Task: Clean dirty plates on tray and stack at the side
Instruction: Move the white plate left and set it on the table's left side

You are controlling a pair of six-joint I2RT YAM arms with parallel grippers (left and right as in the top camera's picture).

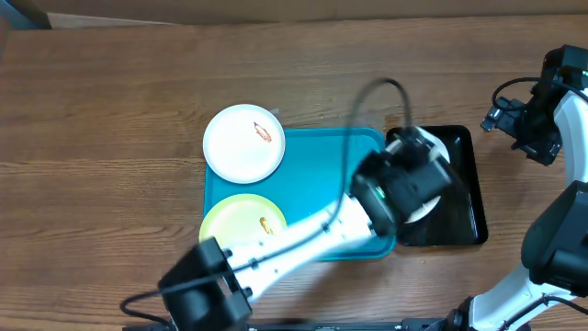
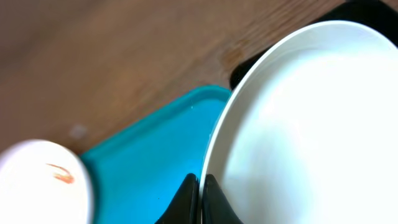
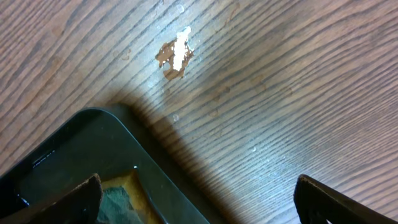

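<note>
My left gripper (image 2: 200, 186) is shut on the rim of a white plate (image 2: 298, 124) and holds it tilted over the black tray (image 1: 464, 198), at the turquoise tray's right edge. In the overhead view the left arm covers most of this plate (image 1: 441, 154). A second white plate (image 1: 243, 142) with an orange-red smear lies at the turquoise tray's (image 1: 322, 165) far left corner, partly off its rim. A pale yellow plate (image 1: 241, 221), also smeared, lies in the tray's near left corner. My right gripper (image 3: 199, 193) hangs open over bare wood beside the black tray's corner (image 3: 81, 149).
A yellow-and-green sponge (image 3: 118, 199) lies in the black tray under the right gripper's left finger. The left arm (image 1: 303, 244) crosses the turquoise tray diagonally. A small puddle wets the wood. The right arm (image 1: 551, 110) stands at the table's right edge.
</note>
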